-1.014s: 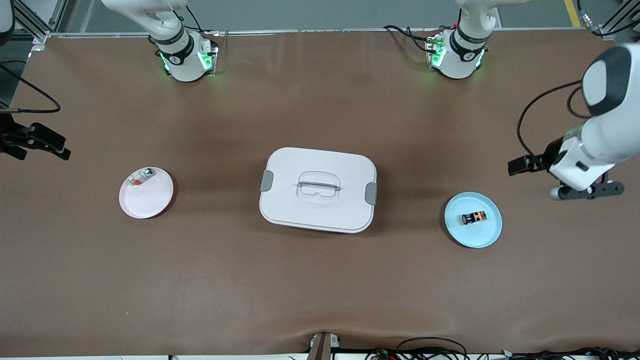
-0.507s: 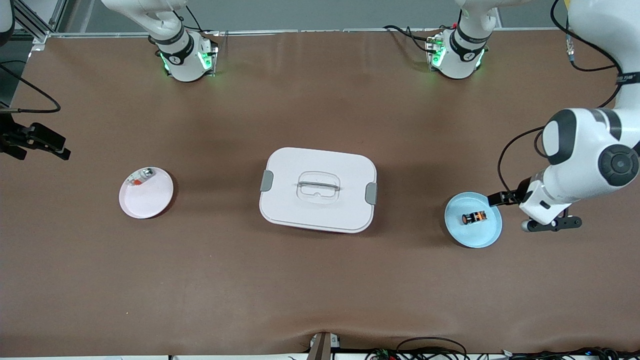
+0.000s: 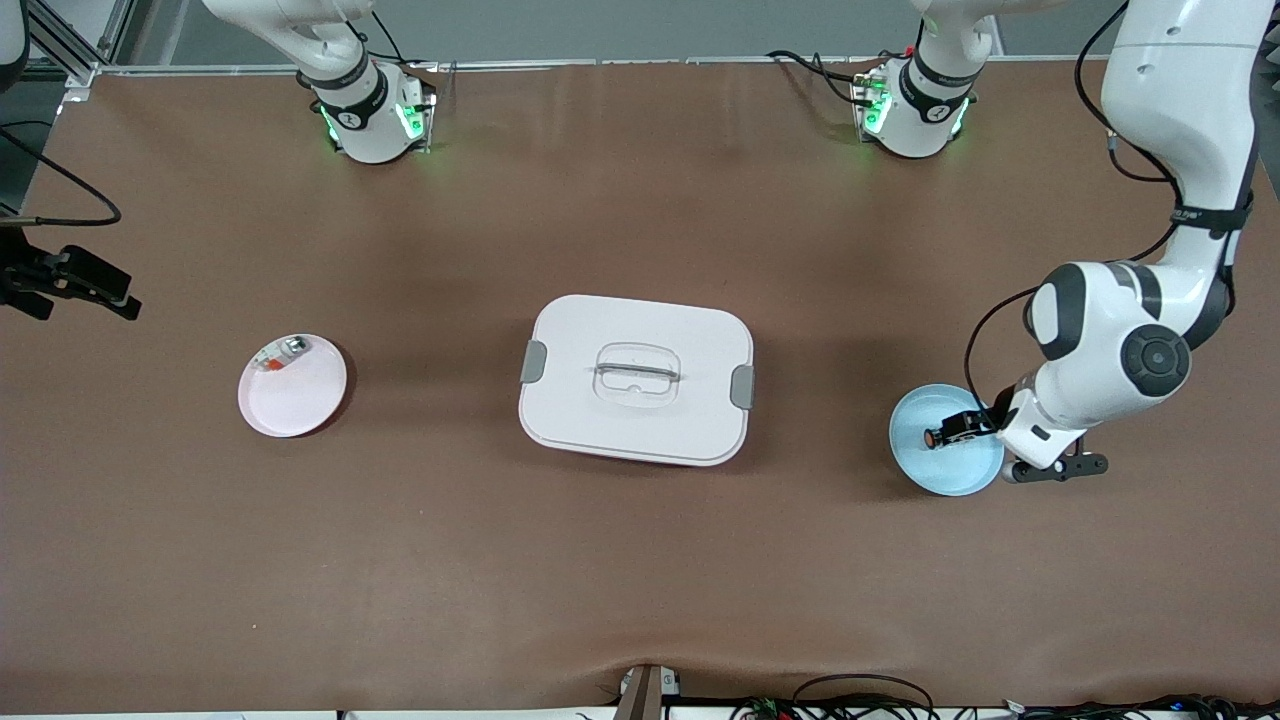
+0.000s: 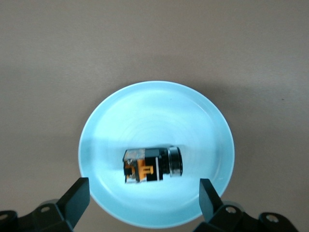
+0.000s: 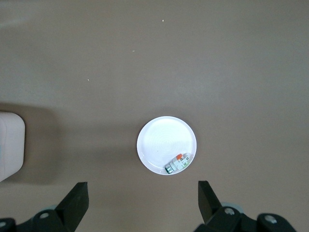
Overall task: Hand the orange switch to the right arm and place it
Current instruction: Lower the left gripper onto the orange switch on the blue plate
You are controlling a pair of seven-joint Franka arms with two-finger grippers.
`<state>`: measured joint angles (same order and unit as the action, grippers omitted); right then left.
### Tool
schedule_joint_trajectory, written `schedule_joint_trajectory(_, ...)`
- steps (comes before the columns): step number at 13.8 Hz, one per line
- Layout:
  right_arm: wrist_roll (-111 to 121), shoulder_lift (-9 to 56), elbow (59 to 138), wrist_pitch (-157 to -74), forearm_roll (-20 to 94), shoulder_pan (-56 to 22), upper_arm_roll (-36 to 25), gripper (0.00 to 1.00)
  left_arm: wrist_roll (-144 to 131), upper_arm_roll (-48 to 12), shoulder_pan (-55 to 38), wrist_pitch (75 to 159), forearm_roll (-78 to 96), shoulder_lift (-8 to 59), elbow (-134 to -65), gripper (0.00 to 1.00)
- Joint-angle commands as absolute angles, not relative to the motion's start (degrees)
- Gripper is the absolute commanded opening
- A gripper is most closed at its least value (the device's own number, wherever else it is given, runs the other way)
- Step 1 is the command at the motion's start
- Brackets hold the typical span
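Orange-banded, the stubby black orange switch (image 4: 152,166) lies on its side in a pale blue round plate (image 4: 106,130) toward the left arm's end of the brown tabletop (image 3: 640,560). Left gripper (image 4: 145,195) hangs over it, fingers spread wide. Right gripper (image 5: 143,199), equally spread, waits high over a white plate (image 5: 159,140).

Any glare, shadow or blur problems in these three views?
Front view: even light, soft shadow beside the white lidded box. Left wrist view: bright sheen on the light blue plate, small black-and-orange switch still sharp. Right wrist view: white plate bright, the small item on it still clear.
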<state>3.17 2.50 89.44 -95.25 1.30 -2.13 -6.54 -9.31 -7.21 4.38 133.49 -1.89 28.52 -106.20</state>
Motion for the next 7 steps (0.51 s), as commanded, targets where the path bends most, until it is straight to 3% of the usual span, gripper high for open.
schedule_joint_trajectory(1, 3.3, 2.9, 88.2, -94.4, 0.5, -2.2, -6.7, 1.0, -11.1, -7.3, 4.1, 136.1, -3.0, 30.0, -106.8, 1.0)
schedule_joint_trajectory(7, 3.3, 2.9, 88.2, -94.4, 0.5, -2.2, -6.7, 1.0, -11.6, -7.3, 4.2, 139.0, -3.0, 33.1, -107.0, 1.0)
